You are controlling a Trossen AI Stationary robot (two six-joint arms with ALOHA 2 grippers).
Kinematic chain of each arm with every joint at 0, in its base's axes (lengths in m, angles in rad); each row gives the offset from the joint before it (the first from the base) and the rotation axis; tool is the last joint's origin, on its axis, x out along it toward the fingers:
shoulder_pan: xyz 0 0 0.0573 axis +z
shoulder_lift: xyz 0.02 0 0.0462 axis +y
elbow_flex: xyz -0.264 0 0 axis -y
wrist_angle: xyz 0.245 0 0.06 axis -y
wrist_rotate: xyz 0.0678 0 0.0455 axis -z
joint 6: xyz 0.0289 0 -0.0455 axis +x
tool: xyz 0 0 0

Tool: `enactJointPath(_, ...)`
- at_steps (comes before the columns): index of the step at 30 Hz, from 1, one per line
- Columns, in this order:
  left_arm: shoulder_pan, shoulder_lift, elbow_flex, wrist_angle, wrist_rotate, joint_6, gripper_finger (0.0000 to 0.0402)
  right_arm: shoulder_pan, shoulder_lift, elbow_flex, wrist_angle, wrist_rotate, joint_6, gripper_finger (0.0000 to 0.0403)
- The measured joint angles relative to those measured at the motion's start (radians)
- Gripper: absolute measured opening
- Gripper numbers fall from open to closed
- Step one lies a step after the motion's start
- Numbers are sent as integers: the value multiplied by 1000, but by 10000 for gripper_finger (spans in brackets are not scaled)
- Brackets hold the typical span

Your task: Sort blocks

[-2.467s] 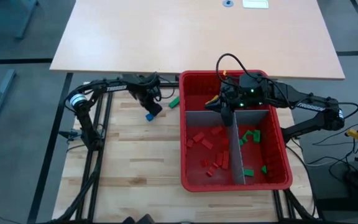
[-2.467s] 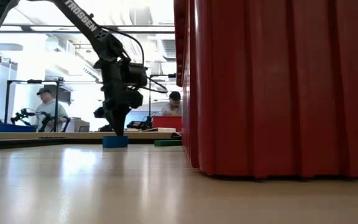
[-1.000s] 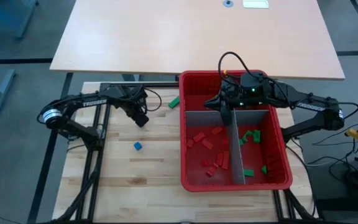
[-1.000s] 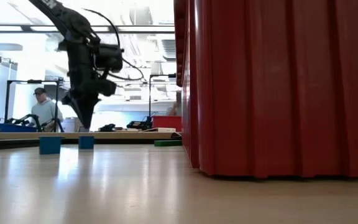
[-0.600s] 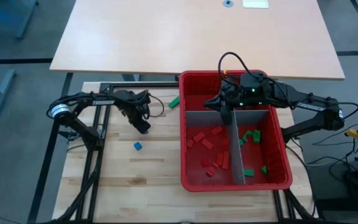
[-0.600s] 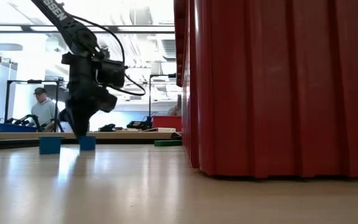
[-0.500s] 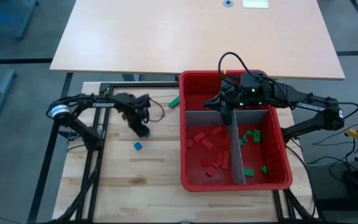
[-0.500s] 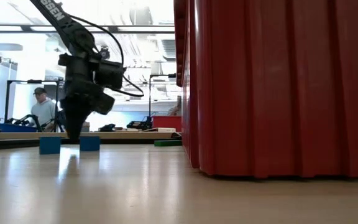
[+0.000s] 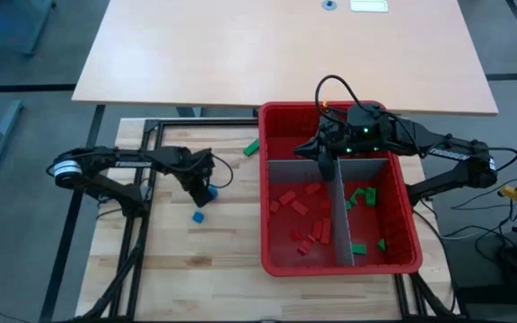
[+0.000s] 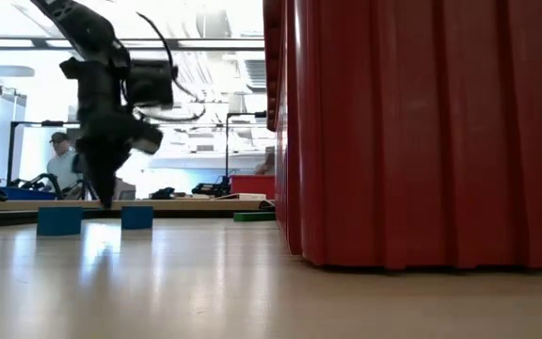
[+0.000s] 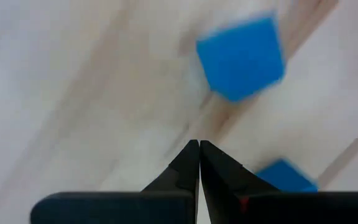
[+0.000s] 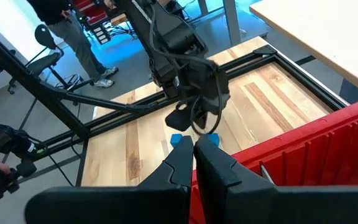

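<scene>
The left gripper [image 9: 206, 187] hangs over the bare wooden surface [image 9: 178, 260] at about 9 o'clock from the red bin [image 9: 409, 235], and its jaws are pressed together with nothing between them, as the left wrist view shows clearly. Two blue blocks lie close to it on the surface: one blue block [image 9: 211, 190] sits just beside the jaw tips, at 3 o'clock of them, and the second blue block [image 9: 197, 216] lies a little apart at about 6 o'clock. In the low view both blue blocks rest flat on the surface and the gripper tip points down between them, nearer to the farther one. A green block [image 9: 251, 146] lies alone on the surface near the bin's far left corner, at about 1 o'clock from the left gripper. The right gripper [image 9: 328, 167] stays over the bin, above the far end of the grey divider [image 9: 341, 224], with its jaws closed and empty. Inside the bin, the red blocks [image 9: 296, 205] are scattered in the left compartment and the green blocks [image 9: 361, 196] in the right compartment.
</scene>
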Motion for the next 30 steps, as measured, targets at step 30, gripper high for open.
enactJointPath(30,1,-18,26,166,-96,26,0,0,0,0,0,0,2,0)
